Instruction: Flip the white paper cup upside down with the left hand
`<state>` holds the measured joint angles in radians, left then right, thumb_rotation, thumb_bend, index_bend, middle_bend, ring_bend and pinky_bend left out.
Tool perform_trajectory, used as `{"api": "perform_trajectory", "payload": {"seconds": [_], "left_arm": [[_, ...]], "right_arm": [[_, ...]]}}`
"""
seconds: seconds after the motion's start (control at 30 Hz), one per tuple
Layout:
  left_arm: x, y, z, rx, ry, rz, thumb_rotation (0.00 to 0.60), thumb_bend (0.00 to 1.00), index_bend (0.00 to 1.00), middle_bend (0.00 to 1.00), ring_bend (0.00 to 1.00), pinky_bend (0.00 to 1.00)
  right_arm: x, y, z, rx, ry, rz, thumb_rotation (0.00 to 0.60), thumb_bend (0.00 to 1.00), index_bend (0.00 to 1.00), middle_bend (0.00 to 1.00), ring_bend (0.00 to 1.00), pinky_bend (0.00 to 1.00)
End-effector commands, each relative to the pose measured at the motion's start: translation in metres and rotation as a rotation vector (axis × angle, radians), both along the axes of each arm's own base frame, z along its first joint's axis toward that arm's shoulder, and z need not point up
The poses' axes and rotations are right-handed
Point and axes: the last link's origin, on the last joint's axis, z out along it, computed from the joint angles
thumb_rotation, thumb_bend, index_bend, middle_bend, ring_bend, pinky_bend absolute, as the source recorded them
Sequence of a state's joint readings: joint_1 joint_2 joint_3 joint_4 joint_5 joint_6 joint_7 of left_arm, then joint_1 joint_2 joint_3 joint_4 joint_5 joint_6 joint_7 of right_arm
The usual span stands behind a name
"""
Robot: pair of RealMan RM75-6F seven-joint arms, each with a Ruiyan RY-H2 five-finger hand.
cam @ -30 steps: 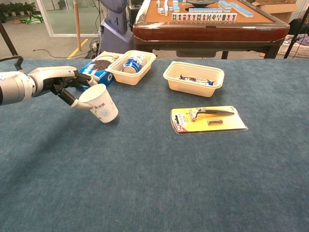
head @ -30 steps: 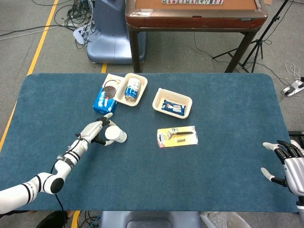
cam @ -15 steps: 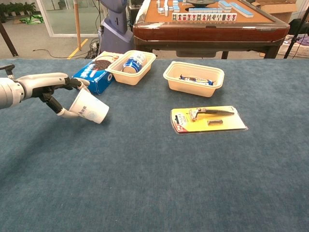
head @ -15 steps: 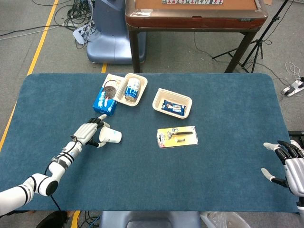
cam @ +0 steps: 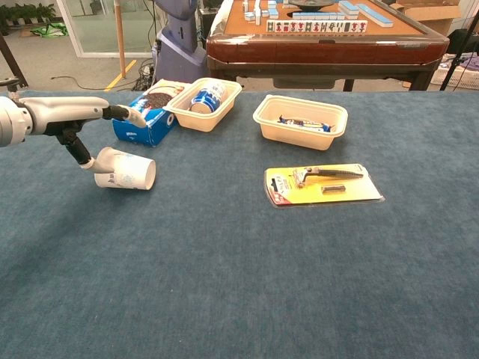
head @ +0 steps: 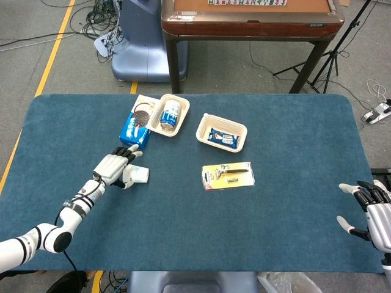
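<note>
The left hand [cam: 71, 120] tipped the paper cup [cam: 125, 171] sideways, seemingly onto the table.

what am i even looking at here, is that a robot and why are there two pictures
Yes, it is a robot with two arms, each ending in a human-like hand. Both pictures come from its own cameras: one on its head looking down, one on its chest looking across the blue table.

Its left hand touches a white paper cup, tipped on its side on the table. Its right hand hangs at the table's edge, fingers apart, holding nothing.

Also on the table: a blue cookie box, a tray holding a can, a tray holding a blue packet, and a razor on a yellow card.
</note>
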<state>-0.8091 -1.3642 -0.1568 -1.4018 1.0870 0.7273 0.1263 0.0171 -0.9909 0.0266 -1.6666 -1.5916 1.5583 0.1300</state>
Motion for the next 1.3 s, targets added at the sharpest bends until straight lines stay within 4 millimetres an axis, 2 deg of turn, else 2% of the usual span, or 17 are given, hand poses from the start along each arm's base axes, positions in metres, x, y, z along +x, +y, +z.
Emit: {"api": "perform_trajectory", "payload": {"seconds": [0.03, 0.43, 0.73, 1.3], "left_arm": [[0.017, 0.000, -0.008, -0.016, 0.059, -0.008, 0.600, 0.22, 0.15, 0.00, 0.00, 0.00], [0.042, -0.001, -0.031, -0.031, 0.209, 0.040, 0.600, 0.22, 0.16, 0.00, 0.00, 0.00], [0.044, 0.001, -0.040, -0.020, 0.289, 0.070, 0.600, 0.22, 0.19, 0.00, 0.00, 0.00], [0.042, 0.008, -0.047, 0.017, 0.276, 0.092, 0.600, 0.22, 0.32, 0.00, 0.00, 0.00]], "right_arm": [[0.000, 0.000, 0.000, 0.000, 0.000, -0.001, 0.600, 0.18, 0.28, 0.32, 0.15, 0.19], [-0.004, 0.001, 0.001, -0.003, -0.001, -0.014, 0.600, 0.18, 0.28, 0.32, 0.15, 0.19], [-0.006, 0.002, 0.002, -0.004, -0.003, -0.020, 0.600, 0.18, 0.28, 0.32, 0.15, 0.19], [-0.006, 0.004, 0.003, -0.008, 0.000, -0.027, 0.600, 0.18, 0.28, 0.32, 0.15, 0.19]]}}
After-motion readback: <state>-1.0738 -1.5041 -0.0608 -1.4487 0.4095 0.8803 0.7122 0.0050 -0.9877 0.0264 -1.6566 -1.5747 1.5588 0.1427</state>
